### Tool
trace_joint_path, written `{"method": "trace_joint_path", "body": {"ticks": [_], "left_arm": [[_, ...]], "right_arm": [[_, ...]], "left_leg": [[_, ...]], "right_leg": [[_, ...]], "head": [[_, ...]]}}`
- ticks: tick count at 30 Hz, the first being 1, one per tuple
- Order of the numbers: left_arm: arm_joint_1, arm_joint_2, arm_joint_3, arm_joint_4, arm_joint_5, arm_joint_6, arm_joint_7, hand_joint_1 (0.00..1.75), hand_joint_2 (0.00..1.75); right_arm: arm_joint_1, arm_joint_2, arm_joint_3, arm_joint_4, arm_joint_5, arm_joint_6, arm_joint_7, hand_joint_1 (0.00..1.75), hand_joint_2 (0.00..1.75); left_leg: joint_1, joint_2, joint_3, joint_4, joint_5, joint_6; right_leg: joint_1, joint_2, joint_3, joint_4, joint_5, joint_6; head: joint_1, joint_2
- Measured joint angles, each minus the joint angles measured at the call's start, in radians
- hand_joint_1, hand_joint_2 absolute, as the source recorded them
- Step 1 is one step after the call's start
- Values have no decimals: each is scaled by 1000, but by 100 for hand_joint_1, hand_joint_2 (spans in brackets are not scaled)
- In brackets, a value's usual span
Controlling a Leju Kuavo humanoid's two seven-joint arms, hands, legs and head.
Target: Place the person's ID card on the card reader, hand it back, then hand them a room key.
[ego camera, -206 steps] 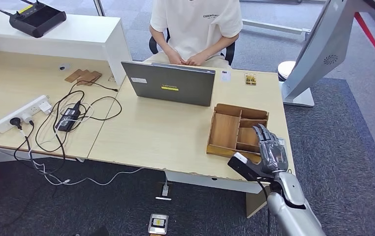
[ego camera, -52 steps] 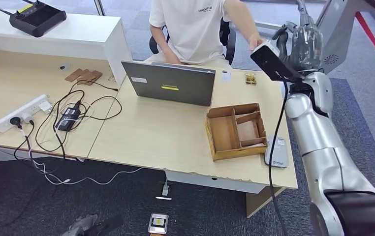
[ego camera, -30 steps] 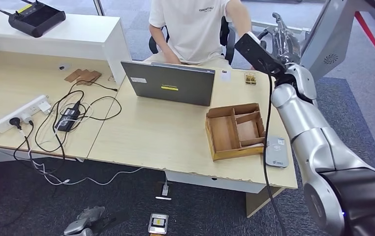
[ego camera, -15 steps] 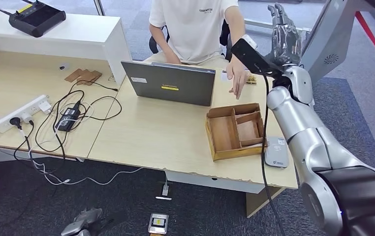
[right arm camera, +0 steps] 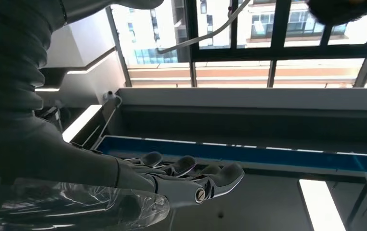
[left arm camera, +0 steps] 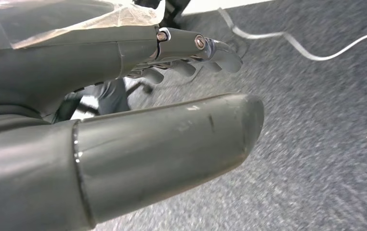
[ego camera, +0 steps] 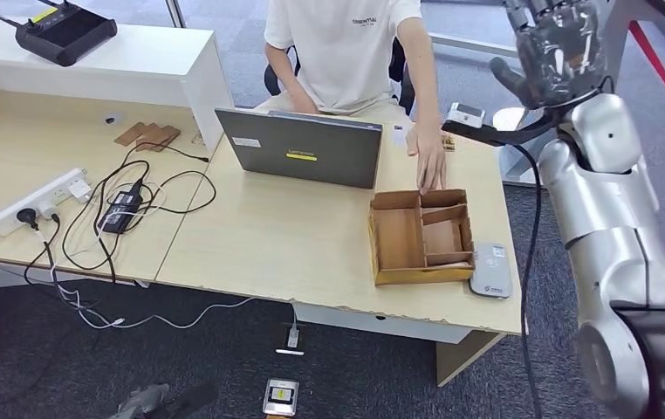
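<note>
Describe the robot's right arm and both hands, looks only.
The right arm is smooth silver metal in rounded segments, with a black joint section low down and a black cable running along it. The right hand has dark grey fingers under clear plastic film. The left hand shows a thick grey thumb, darker fingers with small metal pins, and the same film.

You can read one word for certain: "ESSENTIAL" in small dark capitals across the chest of the person's white T-shirt point(ego camera: 346, 44). The laptop point(ego camera: 303, 148) lid carries a yellow sticker and a small white label, both too small for you to read. The grey card reader point(ego camera: 491, 271) at the table's near right edge shows a small printed mark, also illegible.
</note>
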Motion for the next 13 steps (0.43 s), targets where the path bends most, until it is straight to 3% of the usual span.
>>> {"method": "trace_joint_path", "body": {"ticks": [2,6,13], "left_arm": [[19,5,9,1,21,17,-6,0,0],[58,12,31,2,62,51,-17,0,0],[124,19,79,7,119,99,-34,0,0]], "right_arm": [[13,-40,-36,-40,0,0,-20,0,175],[42,-126,-126,-93,11,0,-27,0,0],[107,-270,-316,-111,12,0,4,0,0]], "left_leg": [[0,0,0,0,0,0],[0,0,0,0,-1,1],[-1,-1,0,0,-2,2]], "right_leg": [[0,0,0,0,0,0],[0,0,0,-1,0,0],[-1,0,0,-2,0,1]], "head": [[0,0],[0,0],[0,0]]}}
